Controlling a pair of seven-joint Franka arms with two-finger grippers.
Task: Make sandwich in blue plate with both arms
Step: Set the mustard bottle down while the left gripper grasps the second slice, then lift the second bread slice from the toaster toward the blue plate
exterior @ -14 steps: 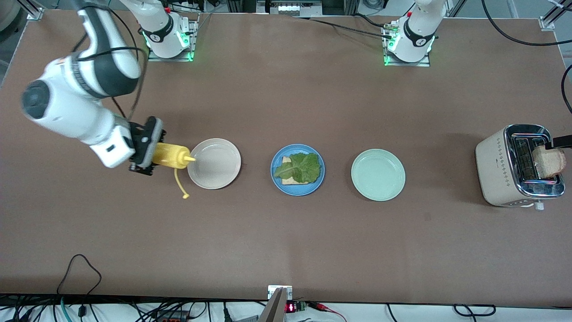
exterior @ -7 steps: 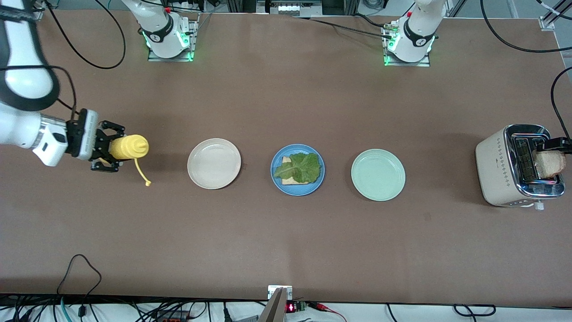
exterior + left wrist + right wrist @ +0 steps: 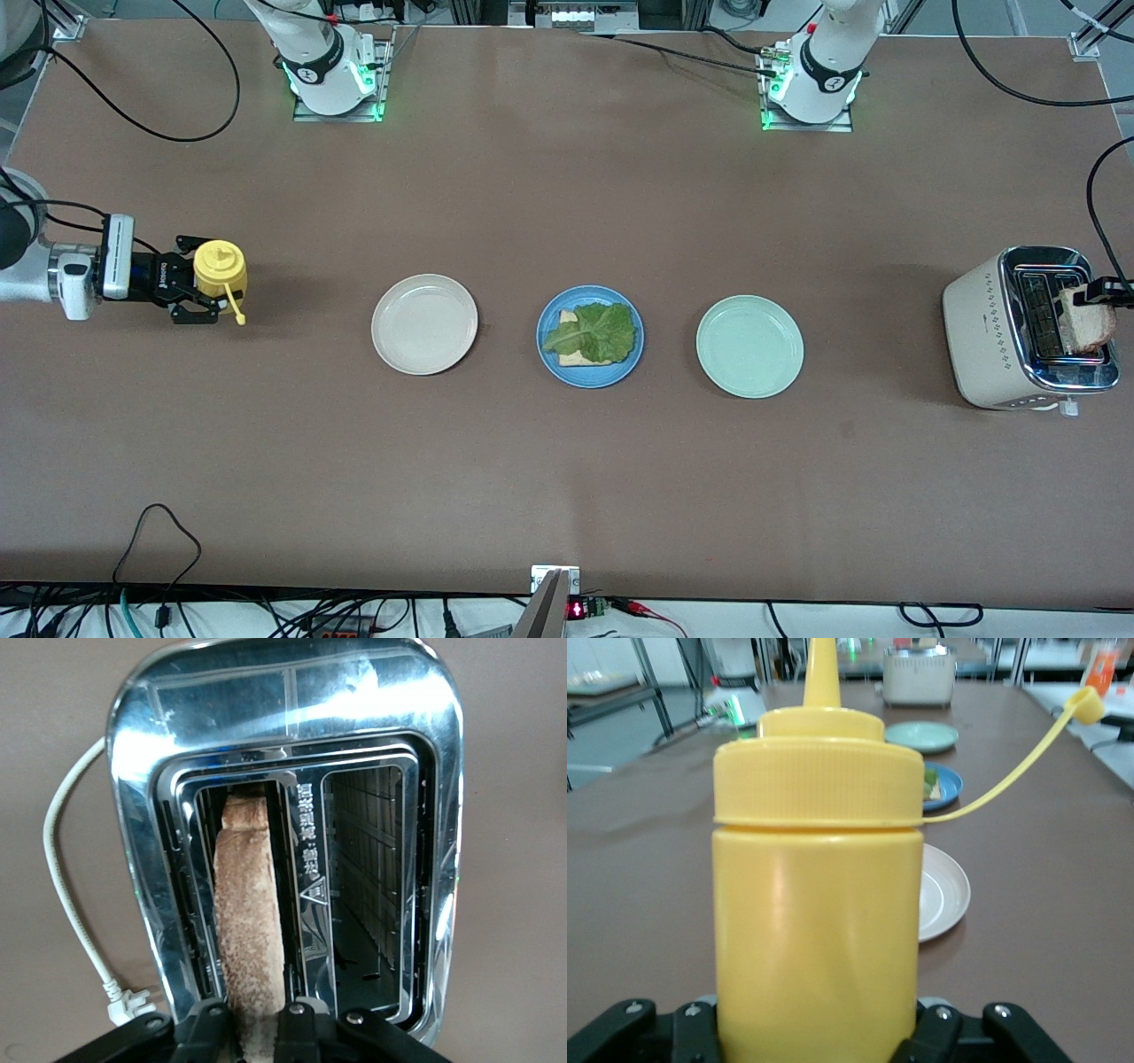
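Inside toaster [image 3: 283,833], left hand [image 3: 252,1028] clamps bread slice [image 3: 251,939]; front hides grip.

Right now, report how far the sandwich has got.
Done: one bread slice with lettuce lies on the blue plate. In hand: the left claw is shut on the second slice in the toaster; the right claw holds the yellow bottle. Left: lift that slice out and top the lettuce.
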